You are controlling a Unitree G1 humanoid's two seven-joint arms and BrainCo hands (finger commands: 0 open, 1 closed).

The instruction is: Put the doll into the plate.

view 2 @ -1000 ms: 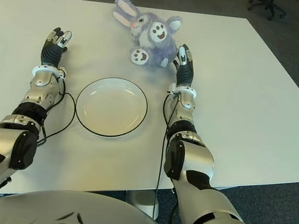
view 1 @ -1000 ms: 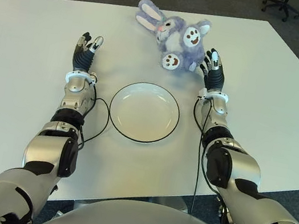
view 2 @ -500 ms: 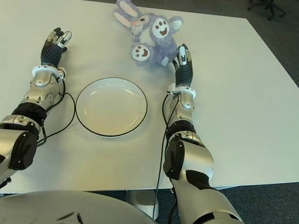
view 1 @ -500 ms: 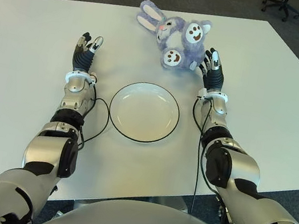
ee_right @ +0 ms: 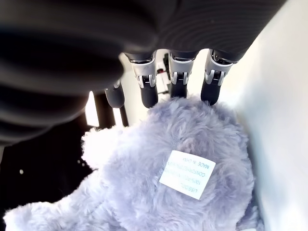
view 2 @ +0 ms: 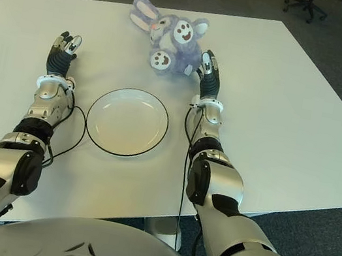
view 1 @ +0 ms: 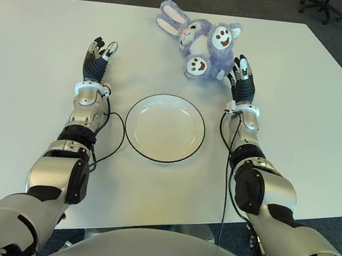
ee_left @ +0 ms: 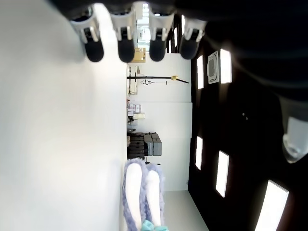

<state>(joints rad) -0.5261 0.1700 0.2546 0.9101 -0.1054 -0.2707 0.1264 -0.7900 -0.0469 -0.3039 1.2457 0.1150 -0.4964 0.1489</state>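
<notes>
Over the last second the doll [view 1: 202,43] has been pushed a little farther up the table and turned, its white-soled feet still about as far apart, and the right hand [view 1: 243,81] has edged in toward it; the last half second shows almost no change.

On the left, the left hand [view 1: 97,60] shows over the bare white table [view 1: 19,88], well apart from the doll and to the left of the plate. Its dark, ribbed fingers [ee_left: 124,34] are stretched out straight and hold nothing, their black tips lined up in a row in the wrist view.

In the middle sits the plate [view 1: 165,128], round, shallow and glossy white with a thin dark rim, and nothing is in it. A thin black cable [view 1: 111,136] loops from the left forearm across the tabletop just beside the plate's left edge.

Beyond the plate lies the doll, a fluffy lilac plush rabbit with long ears lined in white, a pink nose and brown paw prints on its soles. It lies on the table on the far side of the plate, not in it.

On the right, the right hand stands against the doll's right flank with the fingers extended, not curled round it. Its wrist view shows the fingertips [ee_right: 175,77] at the shaggy fur beside a small white sewn-in label [ee_right: 186,173]; it has no grasp.
</notes>
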